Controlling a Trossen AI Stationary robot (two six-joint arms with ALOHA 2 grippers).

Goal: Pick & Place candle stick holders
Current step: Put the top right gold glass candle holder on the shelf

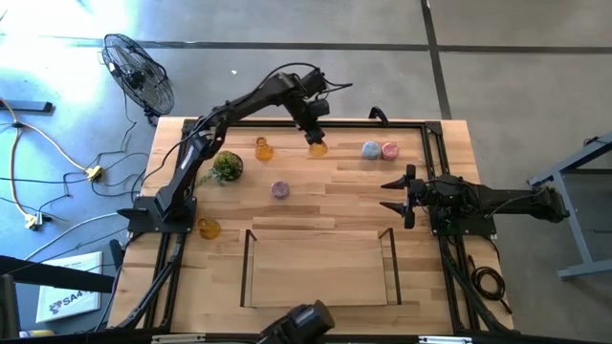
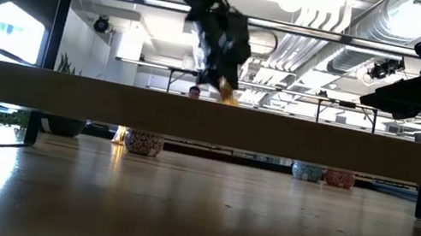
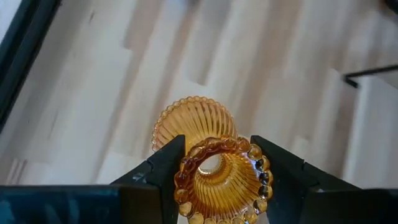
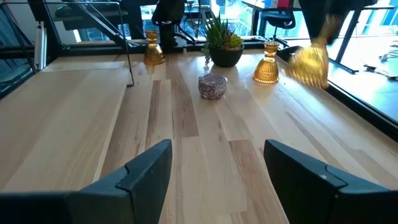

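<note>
Left gripper [image 1: 316, 137], at the table's far edge, clamps a ribbed amber-orange glass candle stick holder [image 3: 214, 180] clear of the wooden table [image 1: 325, 205]; the wooden tray [image 1: 318, 268] lies toward the near edge, farther from this arm's load than from the waiting right gripper [image 1: 400, 195], its jaws wide and empty. The left wrist view shows the holder tilted, its beaded rim between the fingers.
</note>
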